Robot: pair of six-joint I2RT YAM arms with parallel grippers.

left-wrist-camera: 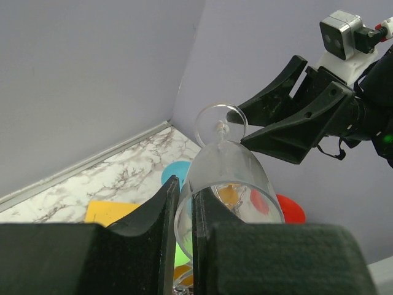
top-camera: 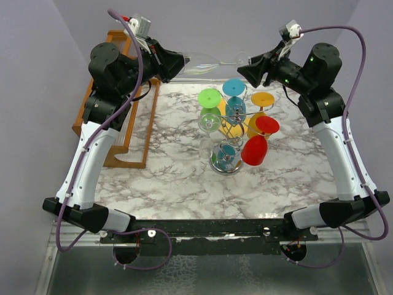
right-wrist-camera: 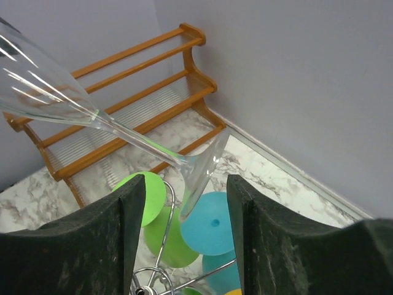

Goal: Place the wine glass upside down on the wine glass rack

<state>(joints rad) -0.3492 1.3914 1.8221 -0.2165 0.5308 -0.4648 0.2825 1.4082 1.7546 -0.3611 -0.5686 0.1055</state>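
Note:
A clear wine glass (top-camera: 202, 62) is held level in the air at the back of the table, above the rack. My left gripper (top-camera: 180, 65) is shut on the rim of its bowl (left-wrist-camera: 230, 172), one finger inside and one outside. The stem points at my right gripper (top-camera: 247, 67), which is open, with the glass's round foot (right-wrist-camera: 206, 166) between its fingers (right-wrist-camera: 126, 221), not touching. The chrome wire wine glass rack (top-camera: 226, 132) stands mid-table on a round mirror base and holds several coloured glasses upside down.
Green (top-camera: 210, 98), blue (top-camera: 234, 88), orange (top-camera: 262, 99) and red (top-camera: 255, 147) glasses fill the rack's arms, along with a clear one (top-camera: 209, 121). An orange wooden slatted rack (top-camera: 120, 117) stands along the left edge. Purple walls close in at the back.

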